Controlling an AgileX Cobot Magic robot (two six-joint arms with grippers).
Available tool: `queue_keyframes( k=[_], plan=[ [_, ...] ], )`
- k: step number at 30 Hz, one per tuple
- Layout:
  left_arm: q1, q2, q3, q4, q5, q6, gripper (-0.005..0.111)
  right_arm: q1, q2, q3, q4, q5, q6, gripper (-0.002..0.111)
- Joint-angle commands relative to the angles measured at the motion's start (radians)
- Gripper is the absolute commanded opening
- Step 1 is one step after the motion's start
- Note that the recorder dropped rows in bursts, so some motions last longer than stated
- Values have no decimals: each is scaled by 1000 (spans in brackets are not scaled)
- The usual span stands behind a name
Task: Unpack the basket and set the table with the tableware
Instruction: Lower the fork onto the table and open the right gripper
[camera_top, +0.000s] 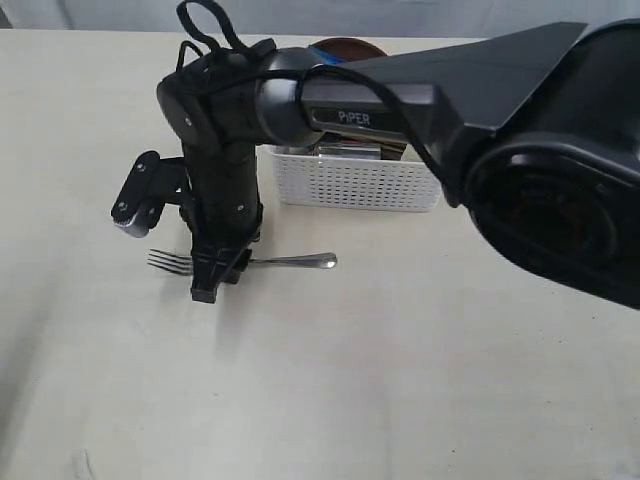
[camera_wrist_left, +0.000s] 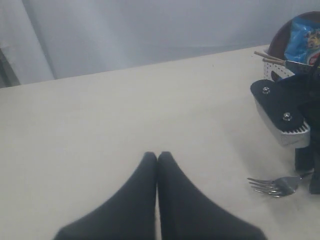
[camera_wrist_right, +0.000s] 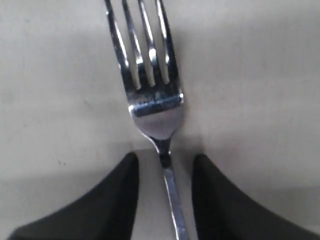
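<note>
The fork job is on the table (camera_top: 420, 380), near the basket (camera_top: 350, 185). My right gripper (camera_wrist_right: 165, 160) stands jaws apart astride the fork (camera_wrist_right: 155, 110), with a gap either side of the neck. The fork lies flat, its long axis square to the closing line. My left gripper (camera_wrist_left: 157, 157), jaws pressed together, hangs farther off.

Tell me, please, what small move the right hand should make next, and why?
Probably close the right hand on the fork. The fork lies flat on the table, the hand's fingers stand apart on either side of the neck without touching it, and the basket holds more items to unpack.
</note>
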Motion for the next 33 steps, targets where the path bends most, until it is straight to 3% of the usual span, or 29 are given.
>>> queue_keyframes(
  k=[1,6,10,14,20,24,33],
  plan=[
    [2,-3,2,-2,-8,0,0,-2,-3,-7,-15,-2,10,4],
    [2,-3,2,-2,-8,0,0,-2,-18,-7,27,22,82,0],
    [2,-3,2,-2,-8,0,0,-2,-52,-7,42,22,291,0],
    [2,-3,2,-2,-8,0,0,-10,-124,1,2,26,781,0],
    [2,-3,2,-2,-8,0,0,-9,-144,165,28,8,1225,0],
    [2,-3,2,-2,-8,0,0,10,-144,223,142,-172,1291,0],
    [2,-3,2,-2,-8,0,0,24,-142,228,129,-190,1239,5]
  ],
)
